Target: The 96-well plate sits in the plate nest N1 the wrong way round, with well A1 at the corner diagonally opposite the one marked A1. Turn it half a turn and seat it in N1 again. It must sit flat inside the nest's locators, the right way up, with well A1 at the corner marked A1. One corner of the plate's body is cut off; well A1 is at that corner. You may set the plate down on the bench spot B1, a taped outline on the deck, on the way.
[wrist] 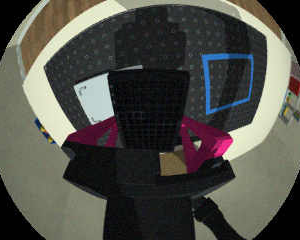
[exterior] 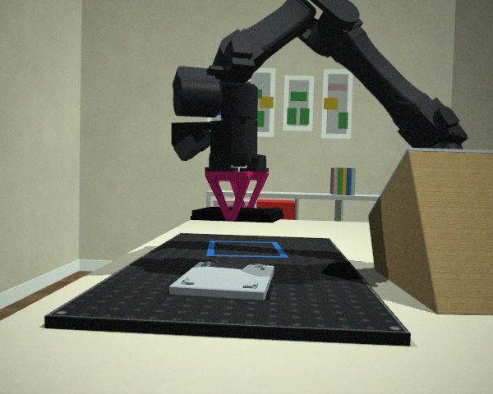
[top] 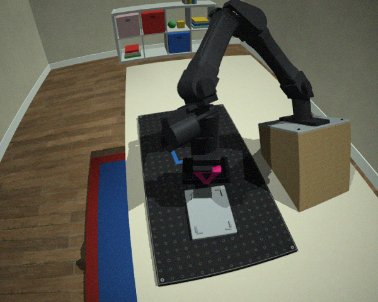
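My gripper (top: pixel 206 177), with magenta fingers, is shut on the black 96-well plate (top: pixel 206 174) and holds it level, high above the deck. In the exterior view the plate (exterior: pixel 238 215) hangs from the fingers (exterior: pixel 237 199) well above the deck. The wrist view shows the plate (wrist: pixel 150 110) between the magenta fingers. The grey nest N1 (top: pixel 210 212) is empty, with small corner locators, and lies just in front of the plate. It also shows in the exterior view (exterior: pixel 223 281). The plate's cut corner is too dark to make out.
The blue taped outline B1 (exterior: pixel 246 249) lies on the black perforated deck (top: pixel 211 201) behind the nest, partly hidden by the arm in the top view (top: pixel 176 156). The arm's wooden pedestal (top: pixel 309 159) stands to the right of the deck.
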`<state>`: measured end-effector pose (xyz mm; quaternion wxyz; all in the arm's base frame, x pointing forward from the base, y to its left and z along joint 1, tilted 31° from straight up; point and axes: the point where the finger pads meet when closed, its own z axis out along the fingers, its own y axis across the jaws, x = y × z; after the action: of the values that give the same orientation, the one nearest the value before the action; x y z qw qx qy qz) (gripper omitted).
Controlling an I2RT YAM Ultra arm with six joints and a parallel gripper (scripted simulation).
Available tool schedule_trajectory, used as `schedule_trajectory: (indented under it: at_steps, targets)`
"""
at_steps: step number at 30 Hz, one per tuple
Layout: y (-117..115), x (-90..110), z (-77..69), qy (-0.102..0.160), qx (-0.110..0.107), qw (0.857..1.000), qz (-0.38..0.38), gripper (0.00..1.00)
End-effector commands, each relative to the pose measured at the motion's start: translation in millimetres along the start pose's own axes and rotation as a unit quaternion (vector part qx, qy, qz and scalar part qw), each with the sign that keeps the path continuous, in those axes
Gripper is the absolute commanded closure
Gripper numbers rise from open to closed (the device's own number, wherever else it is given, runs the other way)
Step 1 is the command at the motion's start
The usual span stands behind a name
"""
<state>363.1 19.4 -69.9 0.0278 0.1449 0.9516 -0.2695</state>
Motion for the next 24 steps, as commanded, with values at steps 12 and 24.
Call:
schedule_trajectory:
  at_steps: [12, 24]
  targets:
    - [48, 1, -12.5, -0.014, -0.009, 1.0, 0.008, 1.0]
    - [81, 7, -14.4, -0.014, -0.01, 1.0, 0.008, 1.0]
